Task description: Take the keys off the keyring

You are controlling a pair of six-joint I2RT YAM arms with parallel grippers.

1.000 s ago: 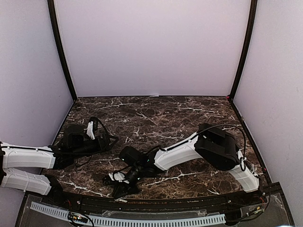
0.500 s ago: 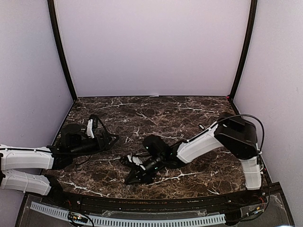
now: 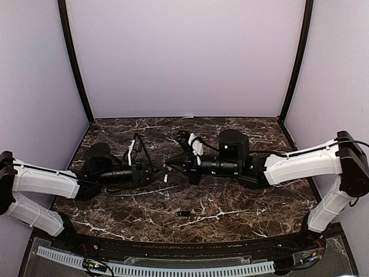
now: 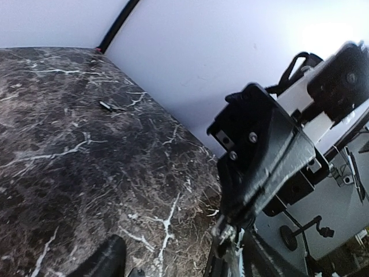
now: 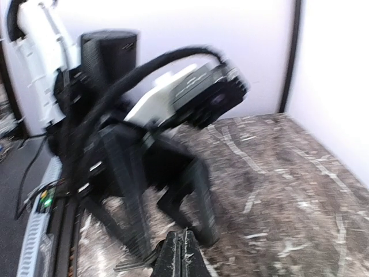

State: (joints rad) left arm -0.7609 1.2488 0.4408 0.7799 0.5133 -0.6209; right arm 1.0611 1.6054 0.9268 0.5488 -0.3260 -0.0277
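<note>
Keys here are tiny, stiff, light and slick, I judge. One dark key [image 3: 183, 213] lies loose on the marble tabletop [image 3: 248, 208] toward the near edge, well apart from both grippers. A flat pinch across its width looks like the only safe hold; a skewed one would likely squirt it away. My right gripper [image 5: 182, 254] has its jaws pressed together mid-table, with a silvery glint at the tips that may be the keyring [image 4: 226, 229]; it is too small to be sure. My left gripper [image 3: 157, 173] stands wide just beside it, holding nothing. Another small dark item lies toward the back right, and the walls are well apart.
</note>
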